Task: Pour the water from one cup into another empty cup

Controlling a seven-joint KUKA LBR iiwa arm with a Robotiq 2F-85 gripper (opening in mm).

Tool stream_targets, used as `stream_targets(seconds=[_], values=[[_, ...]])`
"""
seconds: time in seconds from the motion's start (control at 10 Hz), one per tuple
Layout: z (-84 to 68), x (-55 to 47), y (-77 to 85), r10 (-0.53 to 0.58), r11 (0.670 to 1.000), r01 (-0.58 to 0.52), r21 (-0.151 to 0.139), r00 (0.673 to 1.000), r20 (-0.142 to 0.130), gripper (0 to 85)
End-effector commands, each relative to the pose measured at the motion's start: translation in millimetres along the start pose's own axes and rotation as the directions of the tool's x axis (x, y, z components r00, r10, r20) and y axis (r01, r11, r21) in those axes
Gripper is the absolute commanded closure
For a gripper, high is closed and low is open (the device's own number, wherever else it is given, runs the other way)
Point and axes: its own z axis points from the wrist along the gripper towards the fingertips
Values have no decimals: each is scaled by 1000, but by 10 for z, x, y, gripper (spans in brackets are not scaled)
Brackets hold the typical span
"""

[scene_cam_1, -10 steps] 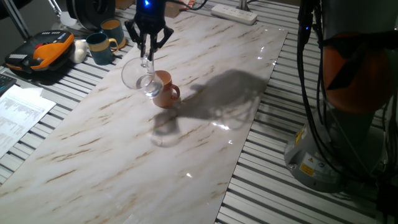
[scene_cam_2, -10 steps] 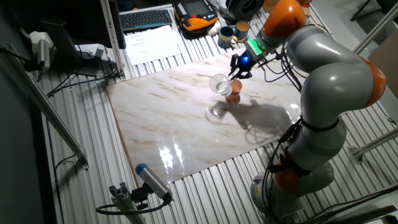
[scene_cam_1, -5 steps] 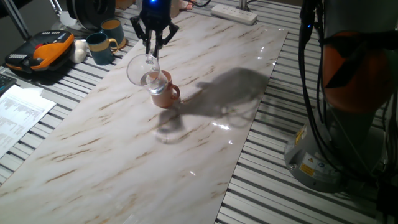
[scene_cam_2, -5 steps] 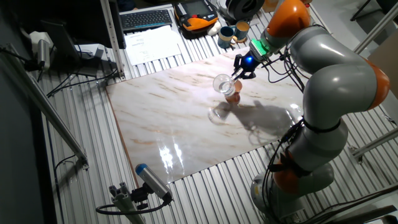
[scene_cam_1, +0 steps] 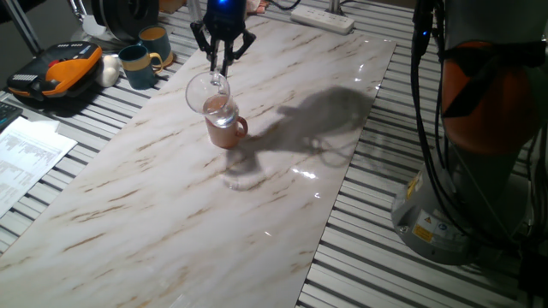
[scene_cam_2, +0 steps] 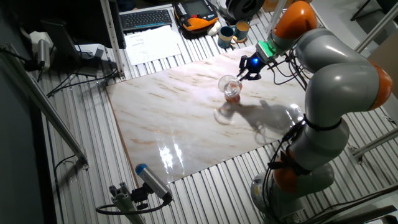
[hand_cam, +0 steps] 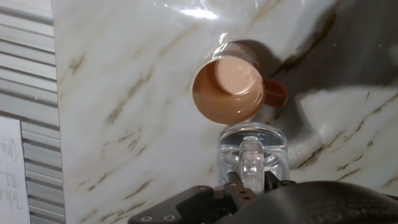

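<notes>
Gripper (scene_cam_1: 222,58) clamped on the glass mug (scene_cam_1: 210,96) by its handle, mug tilted in the air, mouth facing away from the terracotta mug (scene_cam_1: 226,130) standing on the table (scene_cam_1: 171,214). Glass sits directly over and overlapping the terracotta rim (hand_cam: 227,90). Water (hand_cam: 252,140) looks partly remaining; keep the lip over the opening.

Arm stretched over the table, gripper (scene_cam_1: 222,62) pointing down (fingers clamped)

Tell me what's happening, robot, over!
Gripper shut on glass mug handle. Mug tilted above terracotta mug. Nothing in the way.
</notes>
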Motion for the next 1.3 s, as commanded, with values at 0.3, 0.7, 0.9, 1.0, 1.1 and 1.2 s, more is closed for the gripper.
stream_targets(seconds=[0.3,0.7,0.9,1.0,1.1,1.2], values=[[-9,-60,-69,-6,1000,6,-3,1000,-10,850],[-9,-58,-70,11,1000,-11,-28,1000,-3,850],[-9,-58,-70,24,1000,-24,-11,999,32,850],[-9,-58,-70,37,999,-37,-17,998,41,850],[-9,-58,-70,45,999,-44,-23,998,40,850],[-9,-58,-70,48,998,-47,-33,998,36,850]])
